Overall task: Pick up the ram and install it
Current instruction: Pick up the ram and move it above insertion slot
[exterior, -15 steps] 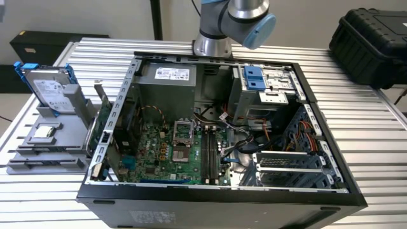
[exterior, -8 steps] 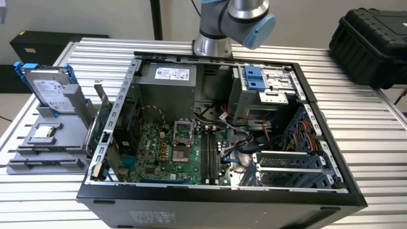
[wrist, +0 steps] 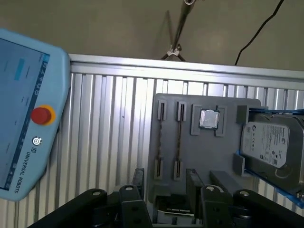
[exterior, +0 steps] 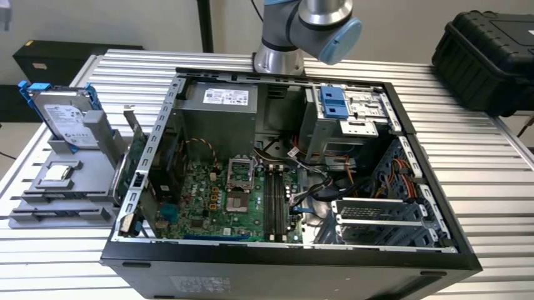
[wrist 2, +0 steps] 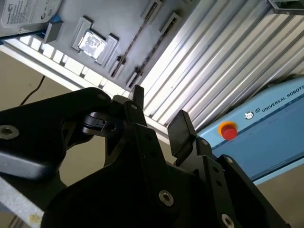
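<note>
Hanging well apart from the grey holder (wrist: 213, 156), the gripper (wrist: 165, 173) has its black fingers (wrist: 138, 178) spread, nothing between them. What seems to be the ram (wrist: 179, 137) stands on edge in the holder slot beside the square silver chip (wrist: 209, 118), showing as a thin dark line. Its long axis runs crosswise to the line joining the fingers, so I judge the jaws face its flat sides. The holder looks like matte moulded plastic and sits on a ribbed metal table (wrist: 109, 133).

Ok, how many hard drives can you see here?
1: the silver hard drive, blue-framed, stands in the gray holder on the exterior view's left, outside the computer case. Others may be hidden inside it.
</note>
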Robot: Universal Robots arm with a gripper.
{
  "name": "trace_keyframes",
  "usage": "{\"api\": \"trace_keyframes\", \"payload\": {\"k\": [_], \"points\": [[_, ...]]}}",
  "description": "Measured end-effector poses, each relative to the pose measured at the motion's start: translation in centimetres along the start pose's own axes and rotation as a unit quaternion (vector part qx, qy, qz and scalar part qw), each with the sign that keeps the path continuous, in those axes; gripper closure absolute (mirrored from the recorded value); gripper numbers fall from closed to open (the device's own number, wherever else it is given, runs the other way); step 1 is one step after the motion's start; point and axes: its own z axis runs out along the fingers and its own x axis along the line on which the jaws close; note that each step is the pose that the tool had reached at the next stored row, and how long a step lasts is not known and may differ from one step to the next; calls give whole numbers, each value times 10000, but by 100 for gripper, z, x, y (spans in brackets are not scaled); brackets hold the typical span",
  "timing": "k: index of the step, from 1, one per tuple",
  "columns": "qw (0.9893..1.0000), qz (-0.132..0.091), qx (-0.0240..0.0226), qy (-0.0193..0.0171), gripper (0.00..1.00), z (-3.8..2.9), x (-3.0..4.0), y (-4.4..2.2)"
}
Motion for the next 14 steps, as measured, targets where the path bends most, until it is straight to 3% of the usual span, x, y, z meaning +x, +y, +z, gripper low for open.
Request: {"api": "trace_keyframes", "payload": {"k": [4,14], "points": [[10000,-13,51,4,0,20,0,-1],[10000,-13,52,4,0,45,0,-1]]}}
